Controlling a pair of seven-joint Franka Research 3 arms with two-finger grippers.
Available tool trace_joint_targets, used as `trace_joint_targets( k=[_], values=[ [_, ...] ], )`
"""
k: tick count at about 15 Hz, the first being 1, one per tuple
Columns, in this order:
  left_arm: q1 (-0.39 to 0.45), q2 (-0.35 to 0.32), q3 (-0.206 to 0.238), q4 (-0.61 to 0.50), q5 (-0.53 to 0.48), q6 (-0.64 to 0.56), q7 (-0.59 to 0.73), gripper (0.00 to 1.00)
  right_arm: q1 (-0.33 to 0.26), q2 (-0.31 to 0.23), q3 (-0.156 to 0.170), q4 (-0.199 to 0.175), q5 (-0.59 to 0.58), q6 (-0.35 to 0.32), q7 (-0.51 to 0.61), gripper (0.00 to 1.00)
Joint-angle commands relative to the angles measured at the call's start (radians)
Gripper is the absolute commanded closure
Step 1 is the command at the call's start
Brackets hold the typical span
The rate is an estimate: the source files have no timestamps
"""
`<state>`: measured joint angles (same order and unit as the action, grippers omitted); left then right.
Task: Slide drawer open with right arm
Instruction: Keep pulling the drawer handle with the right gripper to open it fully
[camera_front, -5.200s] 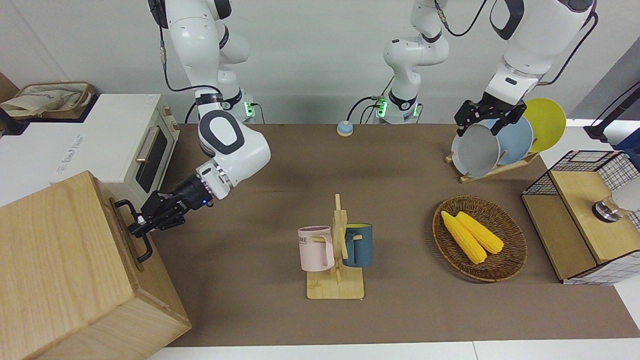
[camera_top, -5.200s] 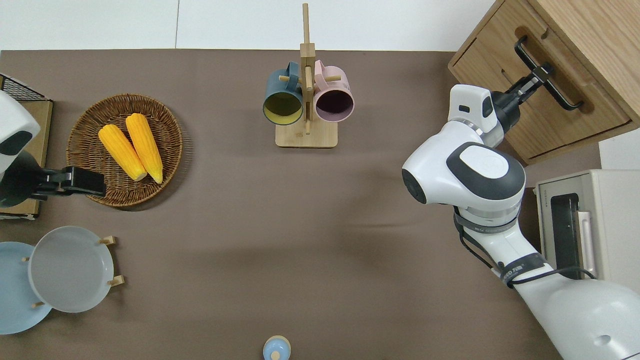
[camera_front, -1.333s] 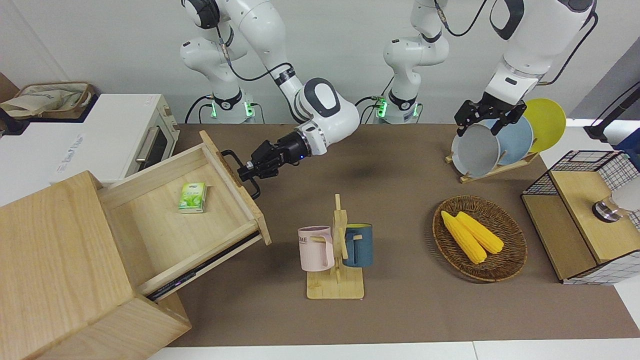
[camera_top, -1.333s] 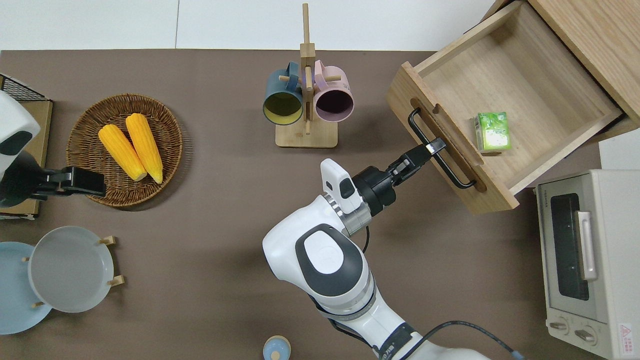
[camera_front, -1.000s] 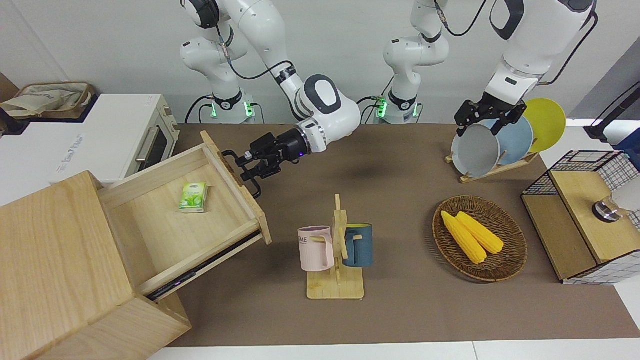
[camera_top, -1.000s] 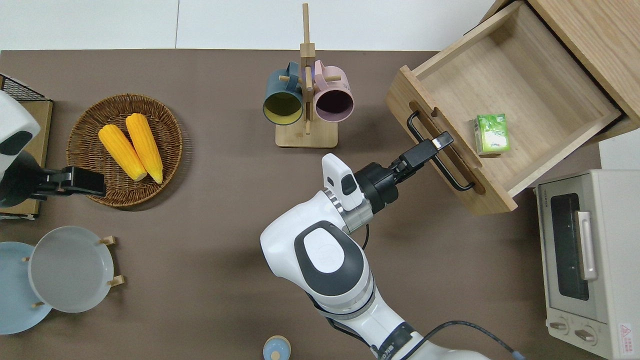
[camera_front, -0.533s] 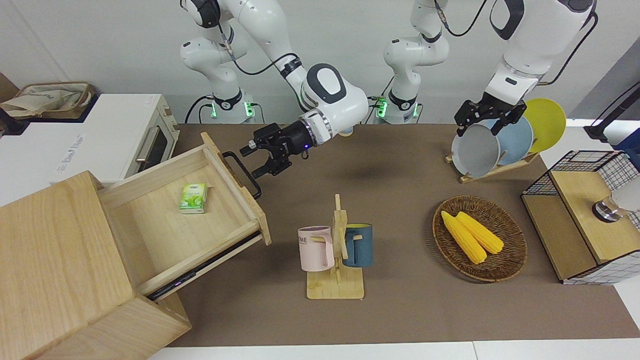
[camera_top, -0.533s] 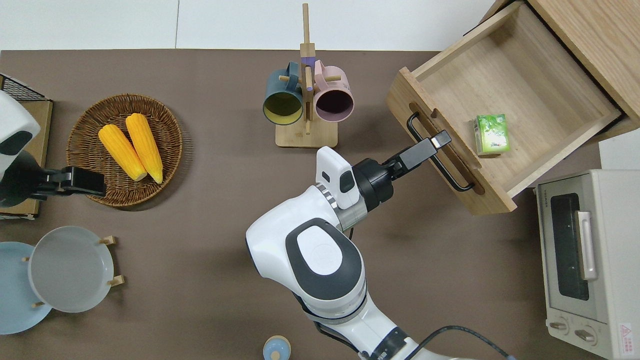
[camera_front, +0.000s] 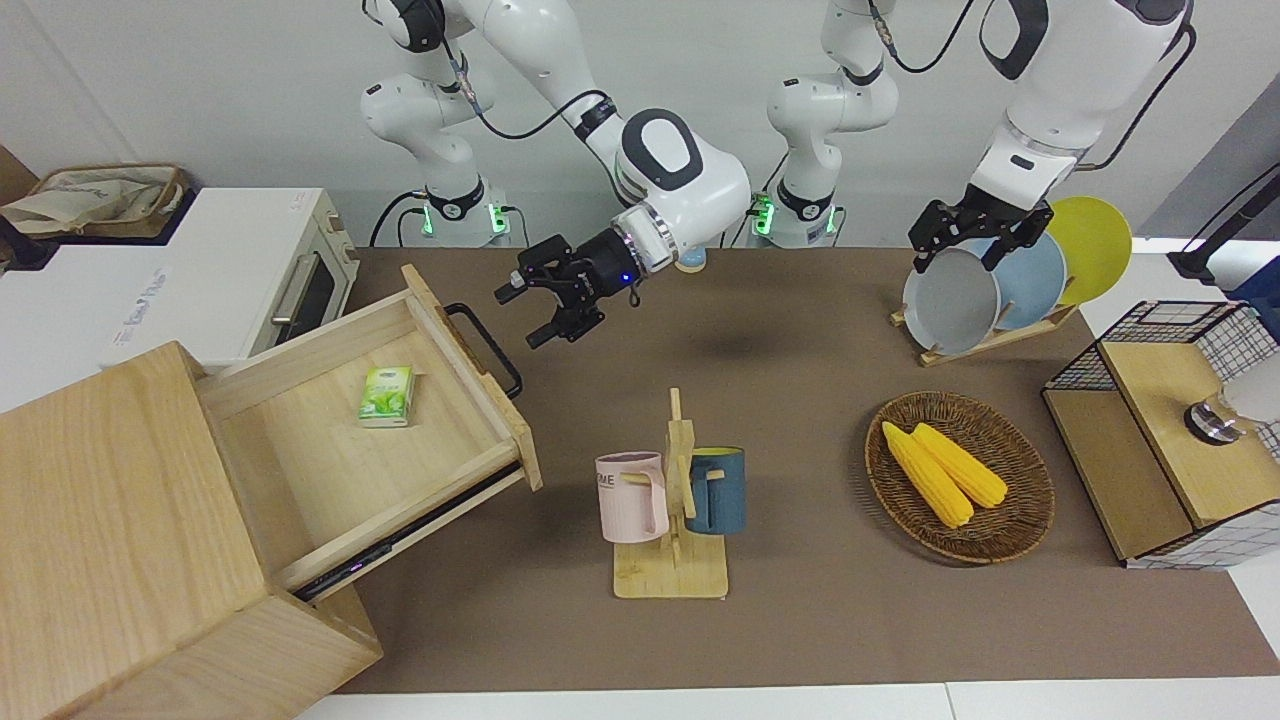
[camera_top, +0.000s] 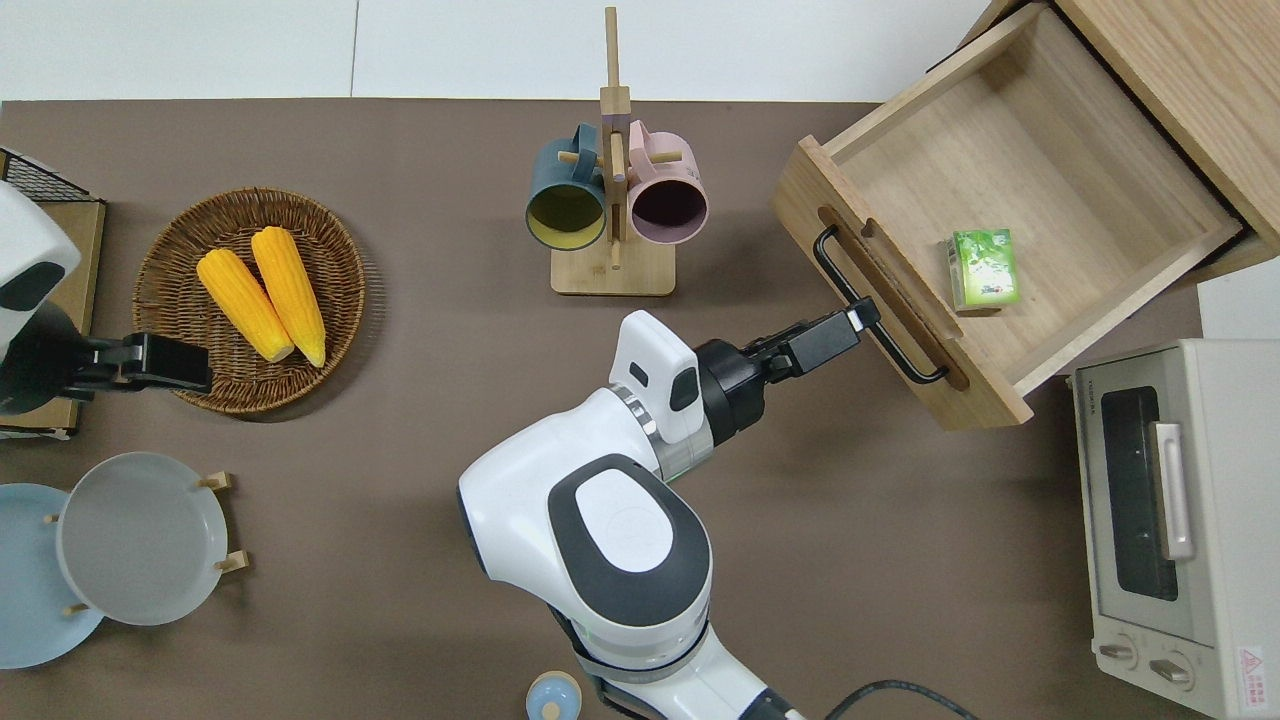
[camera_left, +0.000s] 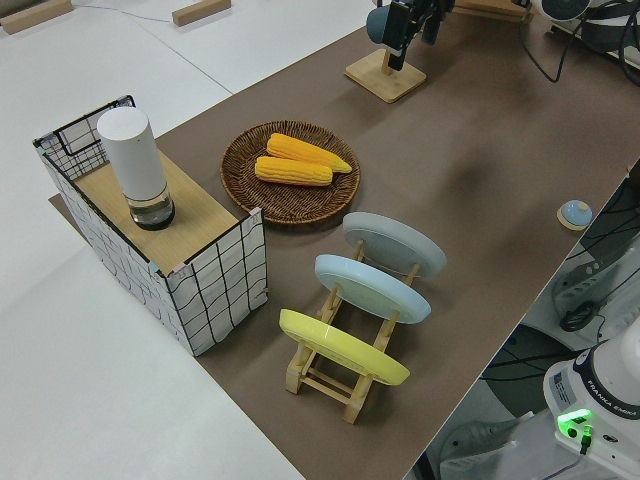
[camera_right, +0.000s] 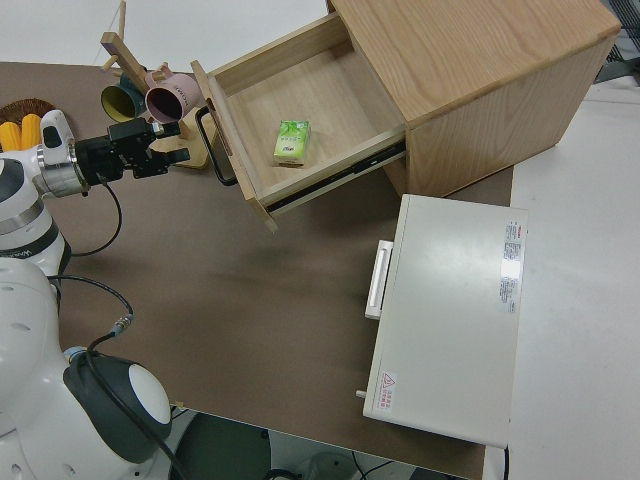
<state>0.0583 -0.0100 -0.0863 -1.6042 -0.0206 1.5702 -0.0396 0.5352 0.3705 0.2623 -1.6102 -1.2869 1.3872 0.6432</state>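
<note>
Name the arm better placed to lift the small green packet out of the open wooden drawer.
Right. Its hand hangs open just off the black bar handle of the light-wood drawer, where the small green packet lies. The left arm is parked at the table's opposite end.

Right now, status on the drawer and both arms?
Right end effector open, clear of the handle. Drawer pulled out, green packet inside. Left arm parked. Nothing in the way.
</note>
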Motion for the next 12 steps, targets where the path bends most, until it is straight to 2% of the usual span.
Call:
trace_joint_targets(
  k=[1, 7, 12],
  values=[
    [-0.005, -0.010, 0.005, -0.005, 0.010, -0.012, 0.007, 0.00, 0.005, -0.013, -0.003, 0.055, 0.118, 0.010, 0.012, 0.015],
    [-0.005, -0.010, 0.005, -0.005, 0.011, -0.012, 0.007, 0.00, -0.015, -0.079, -0.009, 0.069, 0.286, 0.013, -0.022, 0.015],
    [-0.005, -0.010, 0.005, -0.005, 0.011, -0.012, 0.007, 0.00, -0.078, -0.163, -0.015, 0.076, 0.443, 0.062, -0.103, 0.015]
  ],
)
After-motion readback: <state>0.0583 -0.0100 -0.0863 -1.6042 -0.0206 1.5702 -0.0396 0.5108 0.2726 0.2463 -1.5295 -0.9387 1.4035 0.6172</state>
